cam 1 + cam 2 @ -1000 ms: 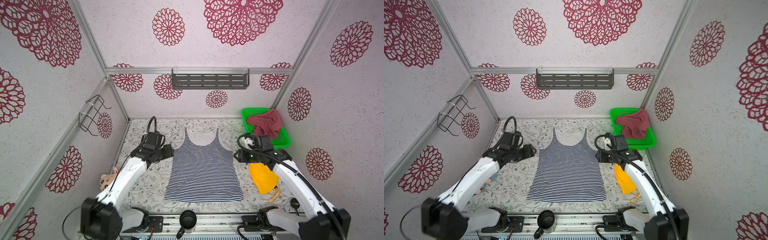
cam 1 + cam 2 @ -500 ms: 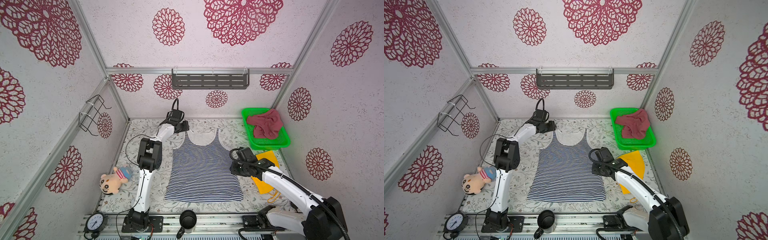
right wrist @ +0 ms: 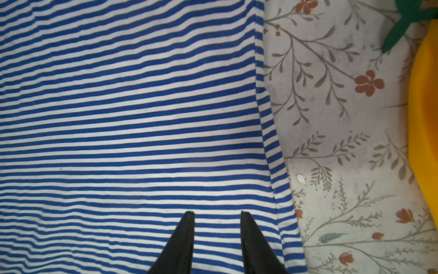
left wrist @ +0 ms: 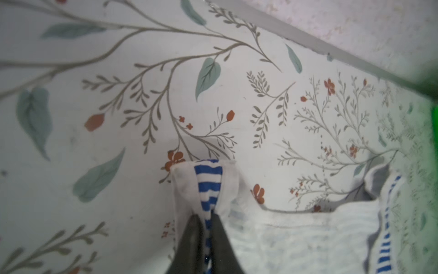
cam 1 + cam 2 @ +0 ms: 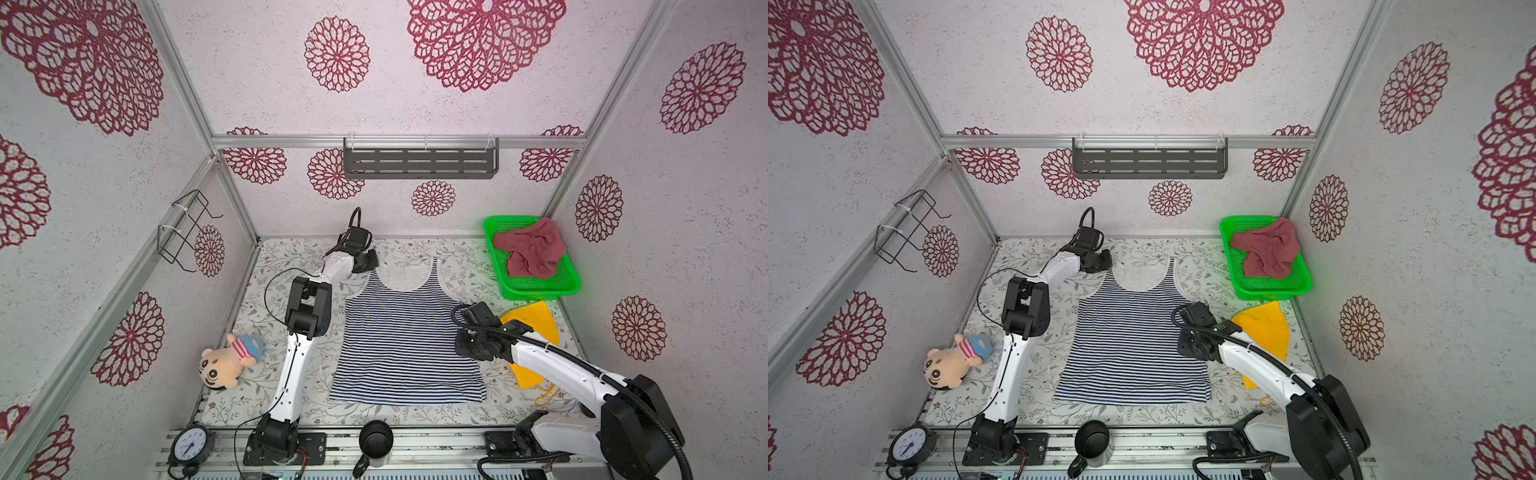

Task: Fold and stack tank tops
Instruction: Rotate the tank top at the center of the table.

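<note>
From above, the left end effector (image 5: 368,262) hides its own fingertips and one strap end of the striped tank top (image 5: 407,336) from us. The right arm (image 5: 557,368) covers part of the yellow cloth (image 5: 536,318). In the left wrist view, the green basket (image 4: 435,125) is a blur.

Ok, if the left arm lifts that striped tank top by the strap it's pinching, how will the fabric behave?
Probably floppy: the strap bunches between the left fingers, so the striped tank top should drape. Likely light, since it lies thin and flat on the table.
</note>
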Available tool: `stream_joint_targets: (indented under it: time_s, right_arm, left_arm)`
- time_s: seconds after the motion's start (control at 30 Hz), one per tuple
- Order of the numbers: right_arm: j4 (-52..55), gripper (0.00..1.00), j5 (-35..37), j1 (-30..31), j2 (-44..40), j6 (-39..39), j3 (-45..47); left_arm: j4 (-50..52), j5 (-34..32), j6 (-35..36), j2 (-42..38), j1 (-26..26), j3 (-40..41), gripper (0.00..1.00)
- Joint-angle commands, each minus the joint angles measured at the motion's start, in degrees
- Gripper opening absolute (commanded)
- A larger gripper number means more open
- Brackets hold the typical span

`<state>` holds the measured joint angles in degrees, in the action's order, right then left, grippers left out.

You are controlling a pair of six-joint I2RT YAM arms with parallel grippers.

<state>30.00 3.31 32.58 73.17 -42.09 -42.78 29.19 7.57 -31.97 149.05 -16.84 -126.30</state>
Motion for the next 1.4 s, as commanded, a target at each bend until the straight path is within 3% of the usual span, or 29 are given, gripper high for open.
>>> stream_joint_targets:
  time_s: [0.0, 0.27, 0.4, 0.57, 0.7, 0.8, 0.9, 1.0, 1.07, 1.2, 1.37]
  right_arm:
    - [-3.23, 0.32, 3.02, 0.07, 3.39, -0.80, -0.39]
    - [-6.55, 0.12, 6.97, -2.09, 17.44, 4.11, -7.34]
    - [-6.80, 0.07, 7.84, -4.31, 23.96, 8.00, -13.34]
    - [-9.02, 0.06, 5.26, -9.48, 33.88, 13.19, -21.37]
    - [-8.80, 0.06, 4.87, -11.17, 41.51, 19.85, -34.15]
    - [-6.49, 0.07, 7.33, -11.28, 41.95, 22.97, -43.02]
    - [-3.18, 0.14, 8.46, -11.21, 37.79, 24.65, -46.24]
    - [1.14, 0.26, 7.14, -9.63, 30.75, 23.11, -41.28]
    - [2.07, 0.27, 5.72, -6.84, 26.75, 20.41, -34.34]
    - [1.46, 0.21, 4.73, -1.40, 22.58, 14.48, -21.92]
    - [-1.43, 0.13, 4.12, -0.40, 20.43, 10.49, -14.50]
  left_arm:
    - [-1.71, -0.22, -3.48, 0.98, 1.28, -1.36, 0.00]
    - [-3.52, -2.68, -6.33, -1.67, 5.11, 2.96, 0.00]
    - [-5.32, -4.10, -7.42, -4.26, 6.82, 8.43, 0.00]
    - [-12.08, -5.37, -11.08, -11.50, 9.98, 22.93, 0.00]
    - [-18.53, -4.83, -13.59, -17.48, 11.83, 34.60, 0.00]
    - [-18.70, -4.71, -14.05, -18.86, 11.83, 36.65, 0.00]
    - [-19.47, -5.89, -15.20, -20.88, 11.87, 38.85, 0.00]
    - [-21.26, -7.81, -16.10, -23.06, 12.51, 42.17, 0.00]
    - [-21.65, -8.00, -16.35, -23.58, 13.10, 43.18, 0.00]
    - [-22.01, -7.40, -16.25, -24.37, 13.76, 44.01, 0.00]
    - [-21.69, -8.01, -14.99, -26.62, 14.53, 45.54, 0.00]
